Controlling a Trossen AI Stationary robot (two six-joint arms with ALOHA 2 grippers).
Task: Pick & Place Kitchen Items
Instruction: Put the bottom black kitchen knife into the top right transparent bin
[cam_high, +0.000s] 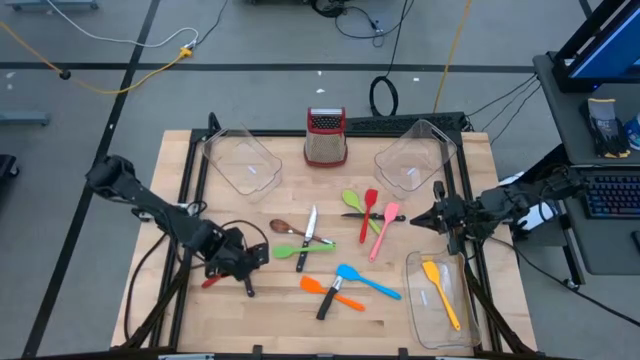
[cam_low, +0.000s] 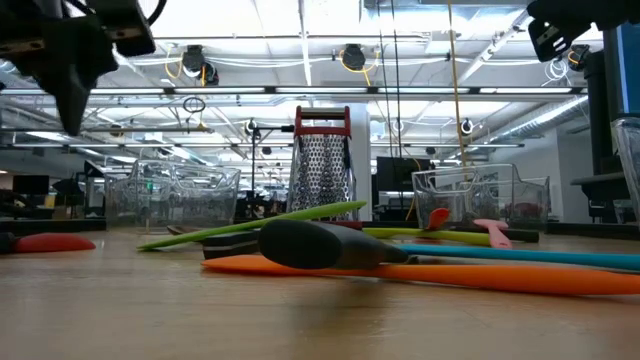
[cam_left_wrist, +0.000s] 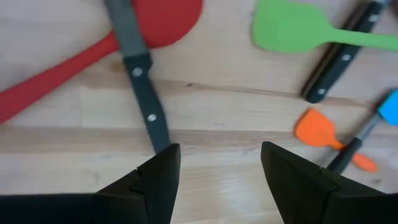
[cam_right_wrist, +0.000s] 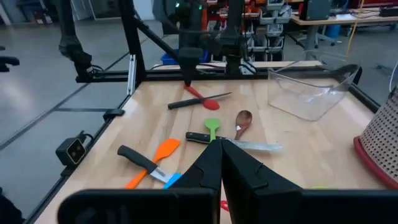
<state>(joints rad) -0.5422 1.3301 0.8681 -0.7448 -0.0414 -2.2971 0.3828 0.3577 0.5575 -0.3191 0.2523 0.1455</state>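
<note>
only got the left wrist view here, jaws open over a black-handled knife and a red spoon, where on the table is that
Observer: Near the table's left front; the left gripper is above the red spoon and black-handled knife.
Operator: right arm doing anything
Observer: The right gripper is shut and empty, at the right side between two clear bins.
Operator: anything binned yet
Observer: Yes, a yellow spatula lies in the front right bin.
</note>
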